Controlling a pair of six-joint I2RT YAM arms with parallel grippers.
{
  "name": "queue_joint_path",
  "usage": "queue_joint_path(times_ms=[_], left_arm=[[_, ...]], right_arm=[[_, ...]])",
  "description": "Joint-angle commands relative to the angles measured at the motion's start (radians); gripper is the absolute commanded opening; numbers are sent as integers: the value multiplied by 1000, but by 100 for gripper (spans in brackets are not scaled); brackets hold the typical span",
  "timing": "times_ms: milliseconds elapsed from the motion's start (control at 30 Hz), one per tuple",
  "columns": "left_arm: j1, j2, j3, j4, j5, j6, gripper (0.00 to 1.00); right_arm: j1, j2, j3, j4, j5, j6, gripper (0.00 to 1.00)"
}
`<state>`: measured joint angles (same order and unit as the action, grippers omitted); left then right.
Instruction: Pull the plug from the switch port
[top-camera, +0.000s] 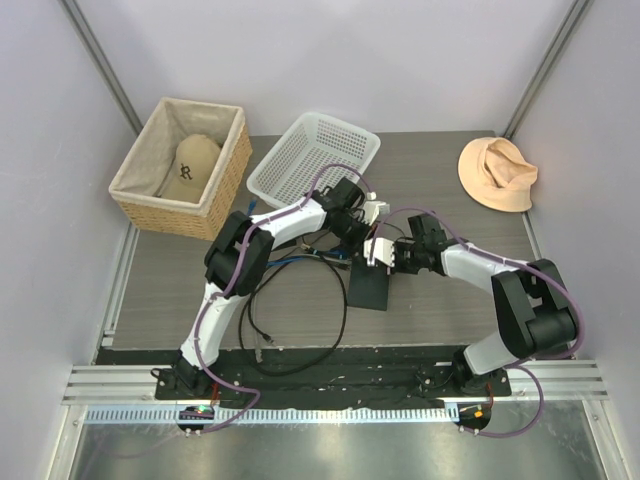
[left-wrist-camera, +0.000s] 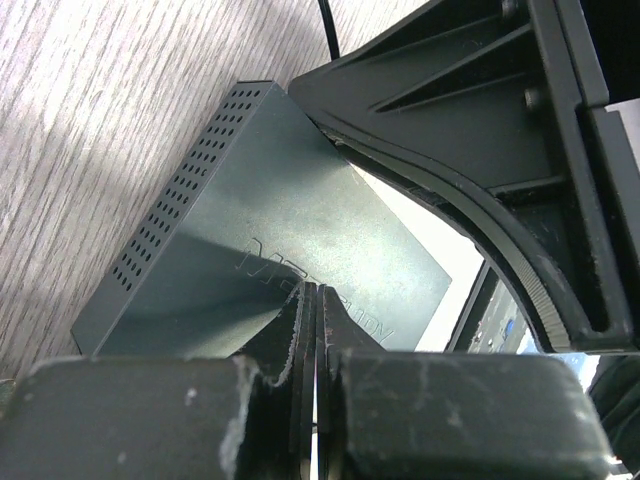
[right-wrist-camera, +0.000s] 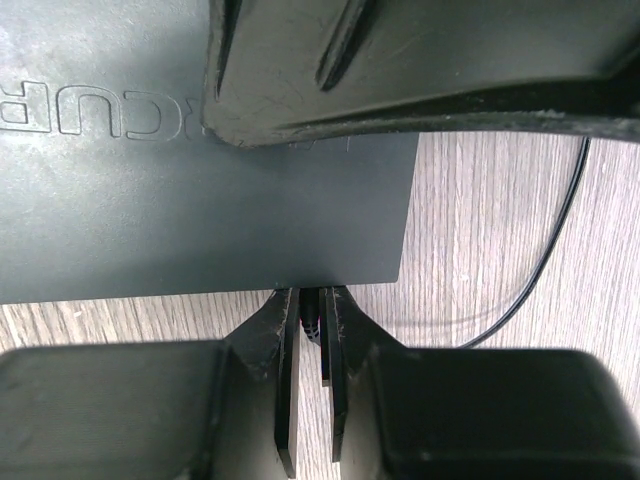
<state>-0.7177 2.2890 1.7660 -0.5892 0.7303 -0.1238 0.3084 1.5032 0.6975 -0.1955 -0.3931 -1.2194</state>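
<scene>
The flat matte-black switch box (top-camera: 368, 290) lies mid-table; it also shows in the left wrist view (left-wrist-camera: 300, 220) and the right wrist view (right-wrist-camera: 200, 200). My right gripper (right-wrist-camera: 312, 330) is shut on the black plug (right-wrist-camera: 312, 322) at the box's narrow edge; the port itself is hidden behind the fingers. It sits at the box's far end in the top view (top-camera: 374, 260). My left gripper (left-wrist-camera: 318, 300) is shut, its tips resting on the box's top face, just beyond the right gripper (top-camera: 362, 232).
Black cables (top-camera: 300, 350) loop on the table left of the box, with blue cords (top-camera: 300, 256) near the left arm. A wicker basket (top-camera: 135, 185) holding a cap, a white plastic basket (top-camera: 315, 155) and a tan hat (top-camera: 497, 172) stand at the back.
</scene>
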Motion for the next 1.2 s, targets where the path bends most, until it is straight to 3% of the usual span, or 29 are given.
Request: queue_joint_path(times_ms=[0, 100, 267, 500, 633, 733, 1167], left_arm=[[3, 136, -74, -95, -290, 84, 0], [-8, 142, -57, -93, -292, 93, 0], [-25, 152, -36, -93, -337, 89, 0], [-26, 147, -48, -92, -335, 92, 0], [-28, 155, -42, -95, -327, 92, 0], [-28, 159, -39, -93, -327, 90, 0], [-28, 164, -31, -95, -328, 95, 0]], right_arm=[[8, 51, 63, -226, -15, 3, 1], [12, 124, 147, -277, -35, 112, 1], [26, 59, 79, -29, 114, 300, 1], [43, -87, -121, 134, 134, 244, 1], [43, -86, -93, 7, 7, 219, 1], [55, -32, -30, -65, 29, 232, 1], [81, -74, -82, -1, 40, 221, 1]])
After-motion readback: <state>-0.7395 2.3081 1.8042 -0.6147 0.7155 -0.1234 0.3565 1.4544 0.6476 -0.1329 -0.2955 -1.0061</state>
